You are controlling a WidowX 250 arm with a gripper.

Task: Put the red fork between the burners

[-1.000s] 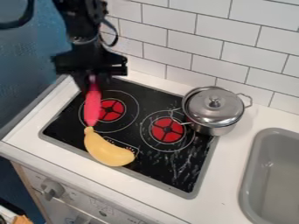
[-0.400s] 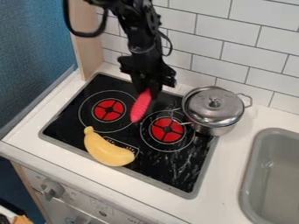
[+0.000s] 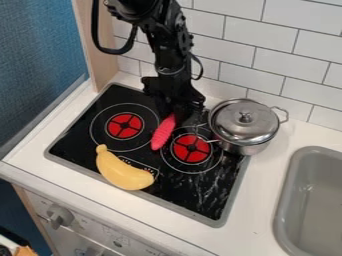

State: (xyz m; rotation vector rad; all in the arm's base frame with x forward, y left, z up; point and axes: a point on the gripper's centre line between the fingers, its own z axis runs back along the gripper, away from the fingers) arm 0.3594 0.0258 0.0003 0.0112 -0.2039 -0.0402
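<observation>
Gripping red fork (image 3: 163,133) by upper end: pincer (image 3: 176,113) | colour pinkish red | surface ribbed | form elongated, lower tip rounded

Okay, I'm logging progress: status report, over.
Gripper at far end of red fork. Fork over gap between burners. Pot beside right-hand burner could crowd gripper.

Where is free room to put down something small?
Bare: the counter between stovetop and sink, and the stovetop's near corner, right of the yellow toy. Crowded: between the burners, where gripper and red fork are, and around the pot.
</observation>
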